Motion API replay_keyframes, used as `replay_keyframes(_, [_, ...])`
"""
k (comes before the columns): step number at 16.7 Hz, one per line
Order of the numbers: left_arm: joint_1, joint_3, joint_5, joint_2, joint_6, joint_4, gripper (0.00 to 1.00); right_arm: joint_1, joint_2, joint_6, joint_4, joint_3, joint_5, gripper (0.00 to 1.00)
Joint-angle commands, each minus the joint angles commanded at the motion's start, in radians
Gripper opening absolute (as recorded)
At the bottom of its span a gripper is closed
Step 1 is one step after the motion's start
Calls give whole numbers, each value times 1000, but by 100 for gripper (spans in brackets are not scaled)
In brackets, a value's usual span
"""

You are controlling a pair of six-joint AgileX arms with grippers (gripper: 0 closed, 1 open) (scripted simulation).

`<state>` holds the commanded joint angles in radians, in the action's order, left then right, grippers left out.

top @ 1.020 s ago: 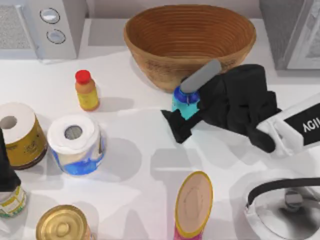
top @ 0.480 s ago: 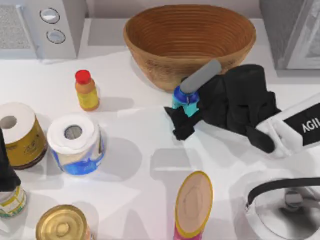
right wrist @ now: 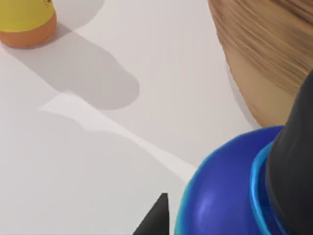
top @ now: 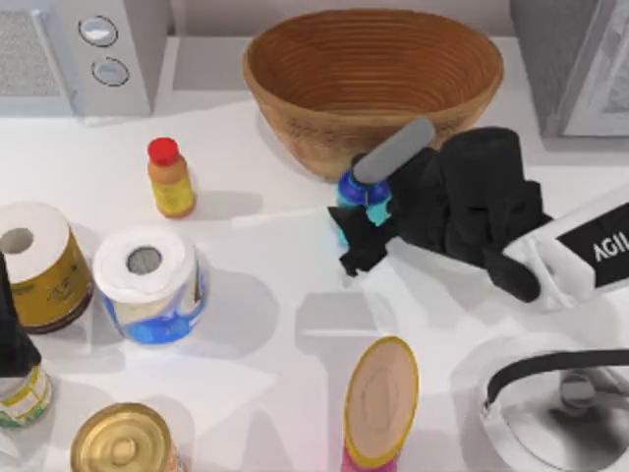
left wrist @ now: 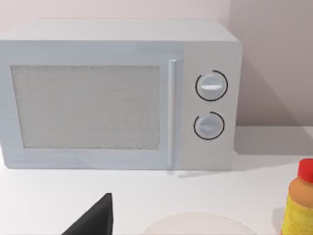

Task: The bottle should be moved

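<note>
The small turquoise plastic bottle with a darker blue shoulder and blue cap (top: 358,200) stands upright on the white bench (top: 295,324), just in front of the wall of the round woven brown basket (top: 373,84) and right at the tips of the right gripper (top: 354,231). That gripper reaches in from the top view's right; one dark finger (top: 359,246) lies against the near side of the bottle's body and the other is hidden behind it, so the fingers look closed in around the bottle — though whether they are actually pressing on it cannot be told. In the right wrist view the blue shoulder (right wrist: 220,196) sits hard up beside the fingers, with the basket's wall (right wrist: 264,58) just beyond. The bottle's long axis runs vertical, cap up, so it lies between the fingers rather than ahead of them, and the coming move likely turns on a firm side grip before any lift. The right arm is far the nearer; the left gripper (top: 12,334) is parked at the far left edge, well apart, facing the grey microwave (left wrist: 117,93), its fingers' state not readable. The orange-yellow bottle with a red cap (top: 169,177) stands well off to the fingers' far side.
</note>
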<state>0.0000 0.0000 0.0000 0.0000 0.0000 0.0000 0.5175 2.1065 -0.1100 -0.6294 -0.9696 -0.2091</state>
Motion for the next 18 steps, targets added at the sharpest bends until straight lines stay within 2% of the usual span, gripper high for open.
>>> replay_keyframes(11, [0, 0, 0, 0, 0, 0, 100, -17, -26, 7, -12, 36, 27, 0])
replay_keyframes(14, [0, 0, 0, 0, 0, 0, 100, -112, -117, 33, 6, 130, 54, 0])
replay_keyframes(18, [0, 0, 0, 0, 0, 0, 100, -311, -335, 54, 18, 286, 87, 0])
